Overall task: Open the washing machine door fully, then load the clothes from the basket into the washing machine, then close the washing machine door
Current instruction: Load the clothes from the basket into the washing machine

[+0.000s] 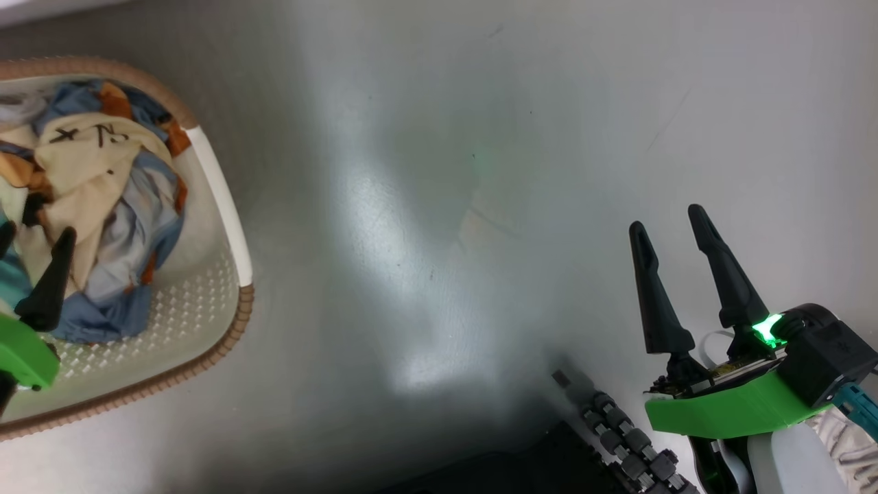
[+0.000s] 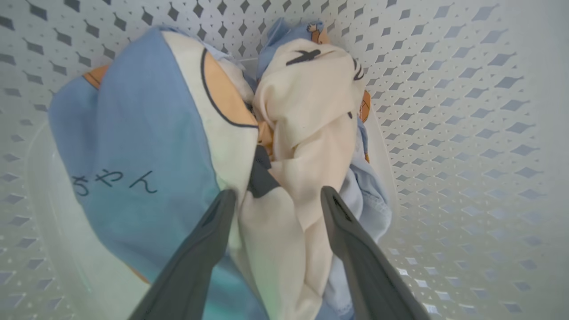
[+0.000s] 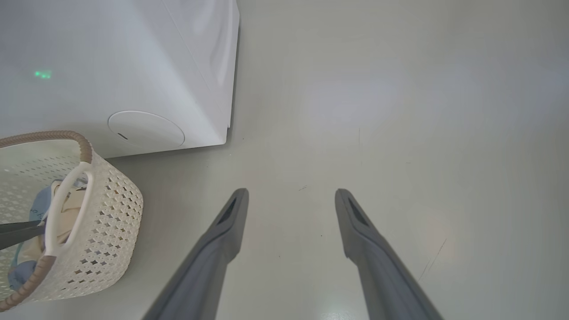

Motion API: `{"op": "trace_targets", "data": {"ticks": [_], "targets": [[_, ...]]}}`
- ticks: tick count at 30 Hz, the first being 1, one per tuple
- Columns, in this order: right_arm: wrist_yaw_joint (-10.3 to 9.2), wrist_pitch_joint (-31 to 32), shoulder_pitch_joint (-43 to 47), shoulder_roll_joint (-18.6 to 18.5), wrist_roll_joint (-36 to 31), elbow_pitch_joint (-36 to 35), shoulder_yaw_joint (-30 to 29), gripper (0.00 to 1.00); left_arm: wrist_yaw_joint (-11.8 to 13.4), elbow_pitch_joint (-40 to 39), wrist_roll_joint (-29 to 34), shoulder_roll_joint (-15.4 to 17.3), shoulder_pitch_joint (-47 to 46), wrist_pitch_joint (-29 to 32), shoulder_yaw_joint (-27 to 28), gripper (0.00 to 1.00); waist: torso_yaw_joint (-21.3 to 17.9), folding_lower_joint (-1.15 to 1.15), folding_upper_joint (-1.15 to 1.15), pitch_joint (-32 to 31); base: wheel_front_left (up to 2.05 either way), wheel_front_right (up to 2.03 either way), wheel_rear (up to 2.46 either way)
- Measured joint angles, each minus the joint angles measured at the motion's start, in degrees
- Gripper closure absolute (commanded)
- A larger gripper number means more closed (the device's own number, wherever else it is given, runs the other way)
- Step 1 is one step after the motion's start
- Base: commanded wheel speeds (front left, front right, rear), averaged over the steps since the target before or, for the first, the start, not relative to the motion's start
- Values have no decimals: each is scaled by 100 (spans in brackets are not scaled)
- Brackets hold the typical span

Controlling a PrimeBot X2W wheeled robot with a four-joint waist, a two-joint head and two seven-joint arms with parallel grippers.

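The clothes point(image 1: 103, 206) are lying crumpled in a heap inside the small cream-white perforated plastic basket point(image 1: 230, 213) with its brown woven-look rim and white side handles. The light blue fabric point(image 2: 142, 146) is showing orange-brown patches outlined in dark lines and a row of dark written characters. The cream cloth point(image 2: 306, 111), bearing black marks, is bunching in folds on top of it. The left gripper point(image 2: 278, 192) is reaching down into the basket with its two dark fingers spread, one on each side of a cream fold, pinching nothing. The basket is sitting on the glossy grey floor point(image 1: 439, 206), near the big white box of the washing machine point(image 3: 111, 66). The right gripper point(image 1: 667, 218) is hovering over bare floor, well apart from the basket, fingers spread and holding nothing.
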Motion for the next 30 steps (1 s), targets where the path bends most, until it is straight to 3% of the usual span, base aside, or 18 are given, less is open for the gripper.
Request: {"op": "trace_targets", "data": {"ticks": [10, 19, 22, 23, 30], "targets": [[0, 0, 142, 10, 164, 85, 15, 0, 0, 603, -211, -51, -848, 51, -915, 0, -80, 0, 0, 167, 0, 0, 0], [-1, 0, 346, 23, 305, 76, -97, 0, 0, 1562, 42, -409, -1479, 211, -1590, 0, -89, 0, 0, 135, 0, 0, 0], [-1, 0, 357, 24, 305, 59, -136, 0, 0, 1798, 73, -508, -1543, 231, -1708, 92, -81, 0, 0, 97, 0, 0, 0], [0, 0, 357, 24, 305, 56, -141, 0, 0, 1846, 71, -535, -1552, 234, -1749, 100, -73, 0, 0, 90, 0, 0, 0], [0, 0, 348, 27, 334, 34, -103, 0, 0, 2043, -289, -558, -1549, 114, -1763, 100, -72, 0, 0, -16, 0, 0, 0]]}}
